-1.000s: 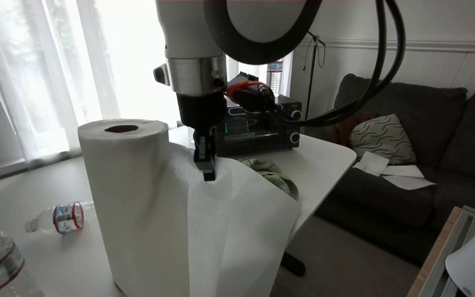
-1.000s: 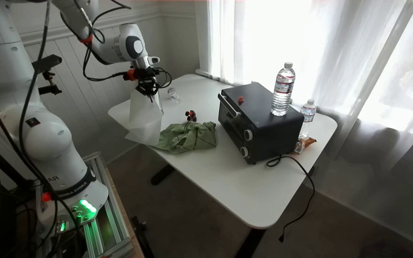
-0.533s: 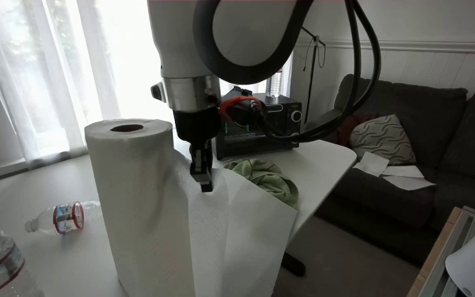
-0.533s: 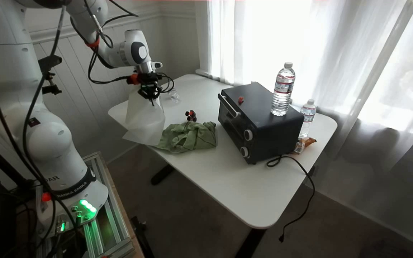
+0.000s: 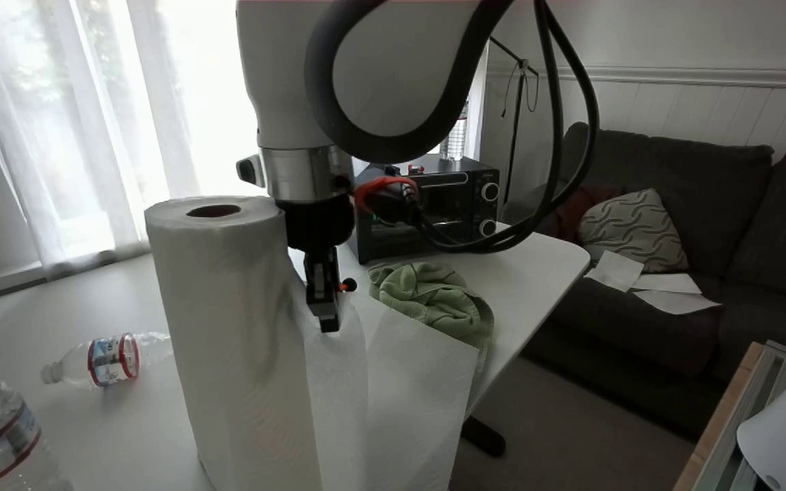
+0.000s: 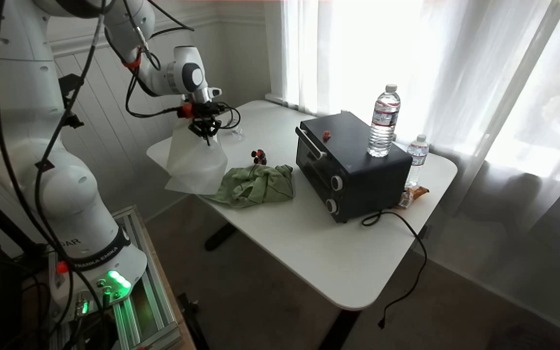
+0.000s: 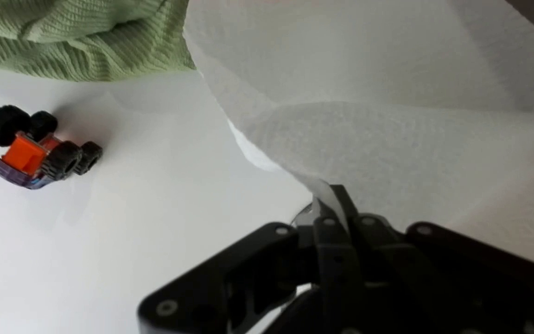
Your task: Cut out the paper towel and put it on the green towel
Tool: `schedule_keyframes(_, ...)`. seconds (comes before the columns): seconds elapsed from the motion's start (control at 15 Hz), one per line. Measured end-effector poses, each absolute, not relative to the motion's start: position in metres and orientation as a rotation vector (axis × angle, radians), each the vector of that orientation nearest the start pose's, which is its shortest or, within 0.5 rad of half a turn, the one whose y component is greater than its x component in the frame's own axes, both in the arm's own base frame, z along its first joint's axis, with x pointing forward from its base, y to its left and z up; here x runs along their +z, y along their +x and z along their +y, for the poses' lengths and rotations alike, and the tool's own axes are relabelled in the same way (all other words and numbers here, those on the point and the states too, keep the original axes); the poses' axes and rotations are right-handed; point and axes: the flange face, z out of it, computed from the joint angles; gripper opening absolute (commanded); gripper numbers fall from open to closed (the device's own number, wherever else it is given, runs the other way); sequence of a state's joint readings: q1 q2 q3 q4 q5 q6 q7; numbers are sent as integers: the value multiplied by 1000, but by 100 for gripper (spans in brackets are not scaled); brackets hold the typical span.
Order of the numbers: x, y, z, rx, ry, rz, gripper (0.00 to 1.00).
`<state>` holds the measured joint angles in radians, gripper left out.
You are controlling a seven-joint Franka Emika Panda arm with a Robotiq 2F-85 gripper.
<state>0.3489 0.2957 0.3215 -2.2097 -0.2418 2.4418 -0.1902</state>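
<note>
The gripper (image 7: 334, 205) pinches the upper edge of the paper towel (image 5: 415, 389), which extends from the roll (image 5: 233, 341).

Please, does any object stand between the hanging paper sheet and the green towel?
No visible object does: the sheet, pinched by the gripper, visually overlaps the green towel in both exterior views. The toy truck lies off to the side. The sheet, however, seems joined to the roll.
</note>
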Motion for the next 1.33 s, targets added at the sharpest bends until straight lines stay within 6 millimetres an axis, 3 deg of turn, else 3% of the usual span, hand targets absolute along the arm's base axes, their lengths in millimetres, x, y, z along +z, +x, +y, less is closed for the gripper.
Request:
schedule_keyframes(0.6, 230, 434, 342, 25, -2546, -1723, 0)
schedule_keyframes(1.33, 224, 439, 335, 38, -2481, -1758, 0)
